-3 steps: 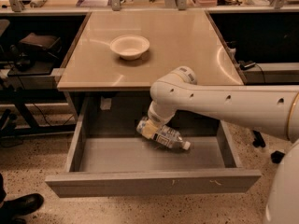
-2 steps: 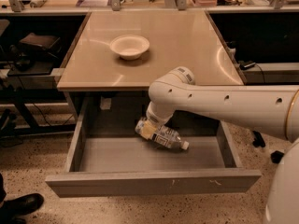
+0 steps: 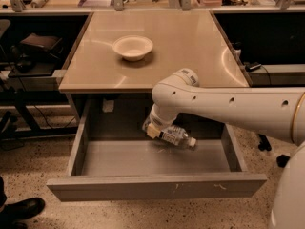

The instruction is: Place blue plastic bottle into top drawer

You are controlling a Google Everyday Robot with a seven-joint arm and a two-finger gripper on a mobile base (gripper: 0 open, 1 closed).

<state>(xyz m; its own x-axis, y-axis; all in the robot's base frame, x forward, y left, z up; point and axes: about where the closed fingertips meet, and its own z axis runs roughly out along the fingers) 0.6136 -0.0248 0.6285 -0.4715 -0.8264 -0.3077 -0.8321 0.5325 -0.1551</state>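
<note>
Little differs from a second ago. The gripper [image 3: 151,129] sits a touch higher over the floor of the top drawer [image 3: 157,187] than before, and the blue plastic bottle's white cap end has moved back slightly, so it lies less steeply. The drawer stands just as far open, and the arm's bend has barely shifted.

The arm [image 3: 228,106] reaches in from beyond the drawer's right side as a long white link running level above the drawer's right half. It bends at a rounded joint above the back of the drawer, then drops down and slightly left into the open cavity. The gripper is at the end of that drop, inside the drawer near its back wall and about midway across its width.

The gripper is opening around the bottle, letting go of it at the base end. The bottle juts out to the right and a little toward the drawer's front, tilted with the cap lower than the base. It is within the drawer's walls and rests on the floor — a faint shadow lies on the grey metal just under it.

A cream bowl [image 3: 132,46] rests upright on the table [image 3: 190,42] above the drawer, left of the drawer's middle and well apart from the arm.
</note>
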